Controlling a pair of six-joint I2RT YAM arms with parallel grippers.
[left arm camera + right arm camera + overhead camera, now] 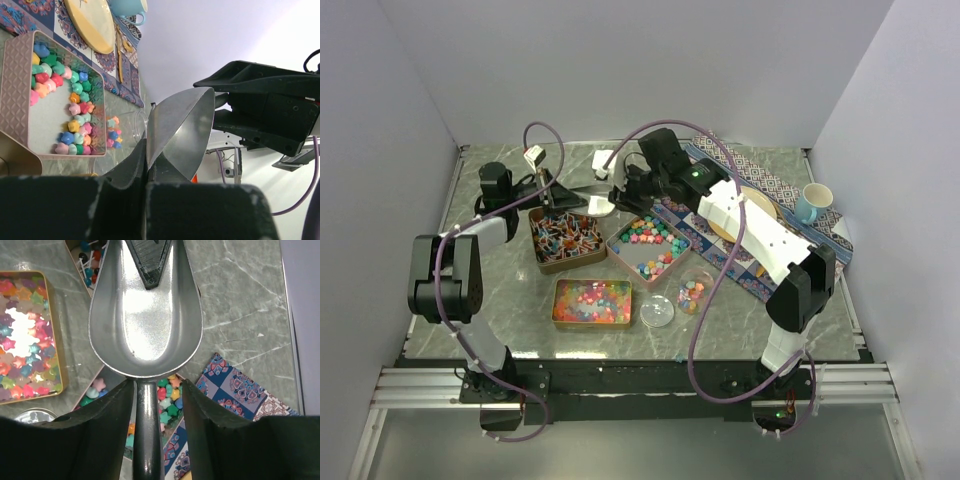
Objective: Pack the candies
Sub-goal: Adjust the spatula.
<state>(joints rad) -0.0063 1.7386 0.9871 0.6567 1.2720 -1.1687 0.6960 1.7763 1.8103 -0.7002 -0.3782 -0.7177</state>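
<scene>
1. Grey-green marbled bench (500,300), walled in white, carries everything, and the two arms meet above its far half.
2. Left jaws are clenched on the thin lip of the metal scoop (145,315). Right jaws stand released, with a gap showing on either side of the handle.
3. This reads as a regrip. The right arm should stay at the handle, shift its hold and close again before the left lets go, because a pinch on a curved rim will likely let the scoop swivel.
4. Nearest the bases, at 6 o'clock from the scoop, lie tiny glossy sweets (592,298) in a copper tin (555,303).
5. A clear lid (657,312) and a clear jar (695,290), which holds only a few candies, sit at 5 o'clock. The jar is probably where the candies go.
6. Farther back, stick sweets (563,235) fill a second tin at 7 o'clock, right under the left arm. Pastel pieces (645,232) fill a third at 4 o'clock.
7. A patterned mat (770,190), a plate (757,205) and a mug (812,203) crowd the far right, beside the right arm.
</scene>
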